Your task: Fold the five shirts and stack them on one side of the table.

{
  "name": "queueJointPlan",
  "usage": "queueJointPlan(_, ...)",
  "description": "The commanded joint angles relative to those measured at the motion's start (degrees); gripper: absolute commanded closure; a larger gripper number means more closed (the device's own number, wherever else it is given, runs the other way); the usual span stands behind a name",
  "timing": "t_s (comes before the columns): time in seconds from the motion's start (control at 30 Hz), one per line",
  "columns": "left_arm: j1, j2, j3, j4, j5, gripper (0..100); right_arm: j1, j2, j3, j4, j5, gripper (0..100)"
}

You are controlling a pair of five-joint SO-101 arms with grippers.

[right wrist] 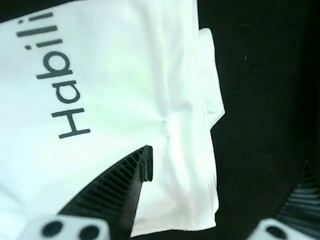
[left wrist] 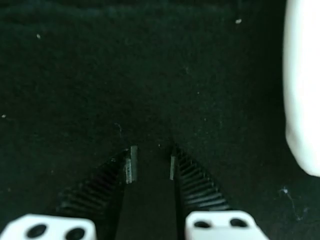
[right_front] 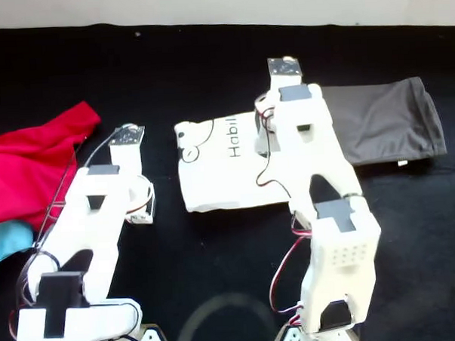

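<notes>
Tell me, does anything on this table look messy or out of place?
Yes: the red shirt and blue shirt lie crumpled in a heap at the left edge of the table, while the white shirt and grey shirt lie folded flat.

Both arms are extended forward, left hand [left wrist: 151,162] apparently barely parted, right hand [right wrist: 225,185] spread wide.

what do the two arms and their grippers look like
The left arm and right arm are blocky white plastic with black motor blocks and red and black cables. The left gripper and right gripper have black ribbed fingers on white mounts.
</notes>
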State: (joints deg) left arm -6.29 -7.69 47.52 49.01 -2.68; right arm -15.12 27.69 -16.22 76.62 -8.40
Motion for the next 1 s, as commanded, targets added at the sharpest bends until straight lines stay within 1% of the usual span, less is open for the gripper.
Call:
queueJointPlan(0.0,-0.57,-1.54,2.51,-4.4,0.09,87,-0.57,1.89,-5.14,-0.13,-0.44,59.1)
queueJointPlan(0.37,-0.57,-1.45,3.12,-4.84,0.18,87,-0.31,19.38,-16.04,0.66,-0.44,59.9)
queueJointPlan(0.4,-0.57,-1.45,3.12,-4.84,0.18,87,-0.31,20.62,-16.84,1.8,-0.44,62.7)
queueJointPlan(0.43,-0.57,-1.45,3.12,-4.84,0.18,87,-0.4,21.41,-17.45,2.59,-0.44,67.8)
queueJointPlan(0.57,-0.57,-1.36,3.12,-4.84,0.18,87,-0.13,24.48,-20.62,4.26,-0.09,99.5)
queueJointPlan(0.6,-0.57,-1.36,3.12,-4.84,0.18,87,-0.13,25.01,-21.14,4.35,-0.09,99.2)
queueJointPlan(0.63,-0.57,-1.36,3.12,-4.84,0.18,87,-0.04,25.27,-21.32,4.62,-0.09,96.5)
queueJointPlan(0.73,-0.57,-1.36,3.12,-4.84,0.18,87,0.66,25.45,-22.81,6.02,0.0,99.5)
queueJointPlan(0.97,-0.57,-1.36,3.12,-4.92,0.18,87,6.64,23.25,-33.71,12.7,0.35,99.2)
